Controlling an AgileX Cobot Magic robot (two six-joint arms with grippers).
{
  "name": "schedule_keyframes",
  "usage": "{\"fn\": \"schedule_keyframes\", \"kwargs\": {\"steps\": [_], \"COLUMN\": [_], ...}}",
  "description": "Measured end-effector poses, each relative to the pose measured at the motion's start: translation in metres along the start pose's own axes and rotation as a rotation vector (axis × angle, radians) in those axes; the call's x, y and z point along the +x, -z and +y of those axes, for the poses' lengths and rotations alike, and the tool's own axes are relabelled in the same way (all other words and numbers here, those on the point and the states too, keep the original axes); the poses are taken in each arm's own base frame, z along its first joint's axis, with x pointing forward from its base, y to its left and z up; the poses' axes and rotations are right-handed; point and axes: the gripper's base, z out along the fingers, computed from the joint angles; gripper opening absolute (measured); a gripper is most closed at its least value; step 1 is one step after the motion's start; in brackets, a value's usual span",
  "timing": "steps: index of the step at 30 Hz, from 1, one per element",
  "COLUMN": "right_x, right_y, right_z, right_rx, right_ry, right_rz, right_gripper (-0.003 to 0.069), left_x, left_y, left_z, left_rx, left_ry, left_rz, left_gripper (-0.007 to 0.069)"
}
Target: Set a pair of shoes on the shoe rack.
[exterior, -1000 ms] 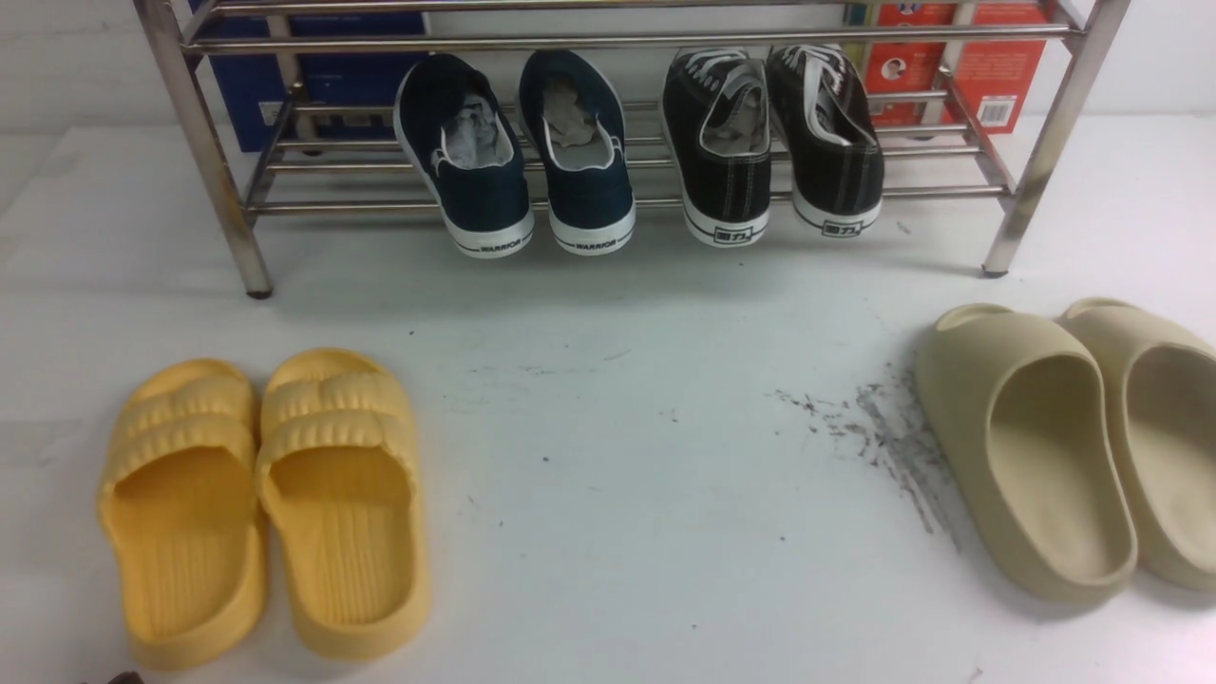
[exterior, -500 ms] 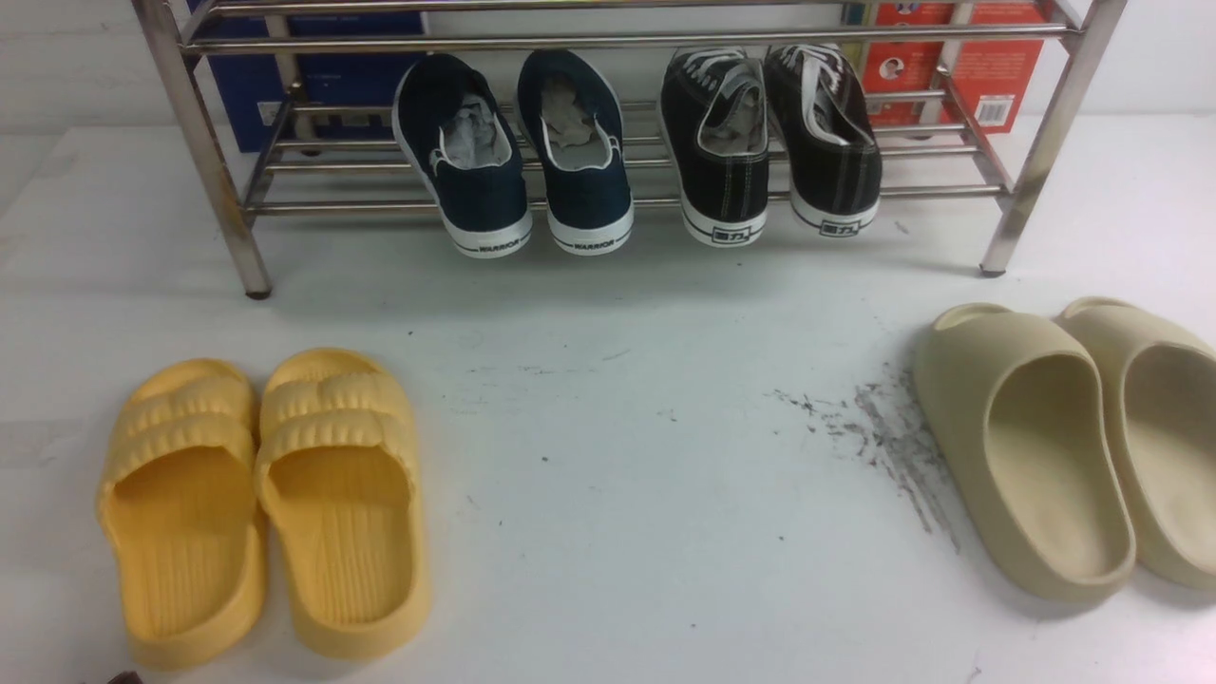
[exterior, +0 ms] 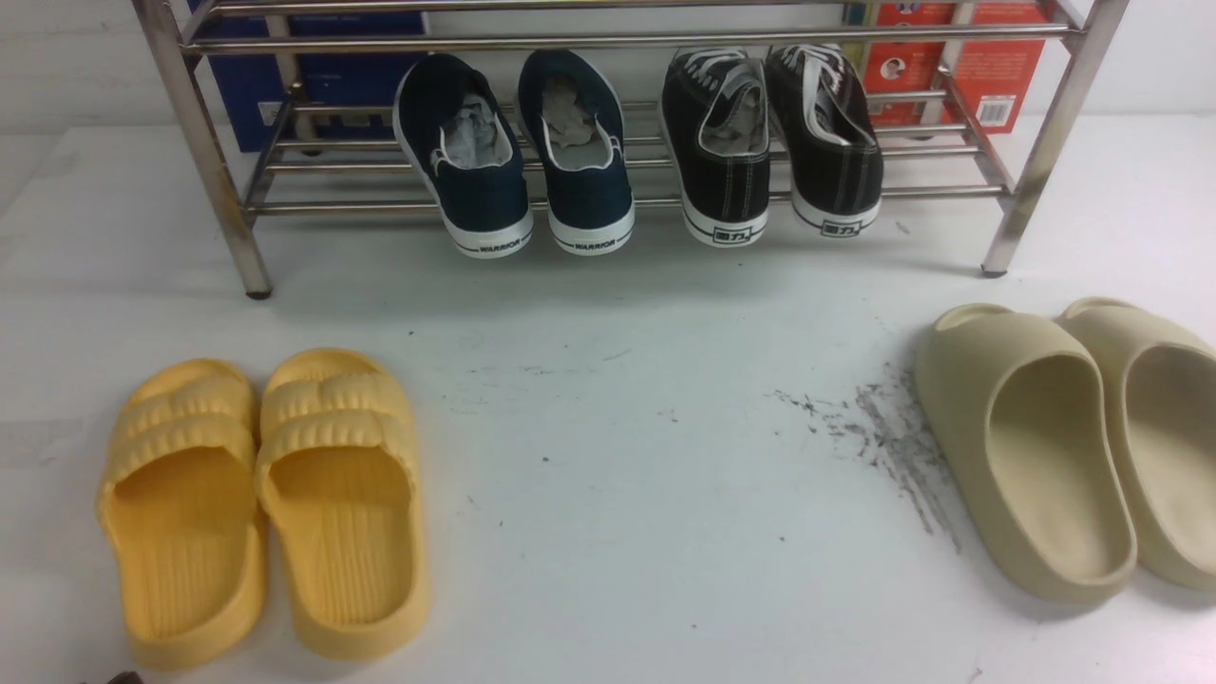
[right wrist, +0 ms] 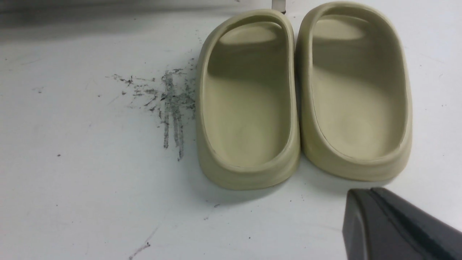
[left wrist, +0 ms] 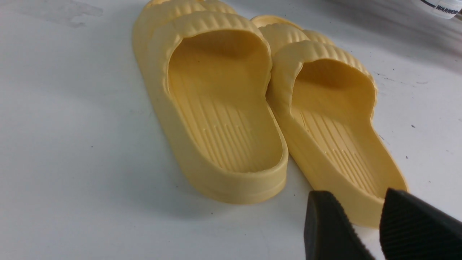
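Observation:
The pair of shoes, two black canvas sneakers [exterior: 717,142] [exterior: 826,133] with white laces, stands side by side on the lower bars of the shoe rack [exterior: 361,205], heels toward me, right of centre. My left gripper [left wrist: 355,204] is open just behind the heel of a yellow slide [left wrist: 335,119], with nothing between its fingers. My right gripper [right wrist: 368,200] is shut and empty, near the heels of the beige slides [right wrist: 249,101]. Both grippers are far from the rack.
Two navy slip-ons [exterior: 465,152] [exterior: 579,142] sit on the same shelf, left of the sneakers. Yellow slides [exterior: 256,494] lie front left and beige slides [exterior: 1026,446] front right. A blue box [exterior: 313,85] and a red box [exterior: 988,76] stand behind the rack. Dark scuffs [exterior: 883,437] mark the table.

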Motion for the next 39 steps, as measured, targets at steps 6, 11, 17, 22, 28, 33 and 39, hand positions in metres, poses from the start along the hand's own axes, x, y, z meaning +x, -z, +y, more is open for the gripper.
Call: {"fn": "schedule_keyframes", "kwargs": {"steps": [6, 11, 17, 22, 28, 33, 39], "right_x": [0.0000, 0.0000, 0.0000, 0.0000, -0.0001, -0.0001, -0.0001], "right_y": [0.0000, 0.0000, 0.0000, 0.0000, 0.0000, 0.0000, 0.0000], "right_z": [0.0000, 0.0000, 0.0000, 0.0000, 0.0000, 0.0000, 0.0000], "right_rx": [0.000, 0.000, 0.000, 0.000, 0.000, 0.000, 0.000], "right_ry": [0.001, 0.001, 0.001, 0.000, 0.001, 0.001, 0.001], "right_rz": [0.000, 0.000, 0.000, 0.000, -0.001, -0.001, -0.001], "right_gripper": [0.0027, 0.0033, 0.0040, 0.0048, 0.0057, 0.0062, 0.0069], "left_x": [0.0000, 0.0000, 0.0000, 0.0000, 0.0000, 0.0000, 0.0000], "left_y": [0.0000, 0.0000, 0.0000, 0.0000, 0.0000, 0.0000, 0.0000], "left_z": [-0.0001, -0.0001, -0.0001, -0.0001, -0.0001, -0.0001, -0.0001], "left_rx": [0.002, 0.002, 0.002, 0.002, 0.002, 0.002, 0.002], "left_ry": [-0.001, -0.001, -0.001, -0.001, -0.001, -0.001, -0.001], "left_rz": [0.001, 0.001, 0.001, 0.001, 0.001, 0.001, 0.001], "left_gripper": [0.0239, 0.0239, 0.0239, 0.0239, 0.0239, 0.0239, 0.0239]}}
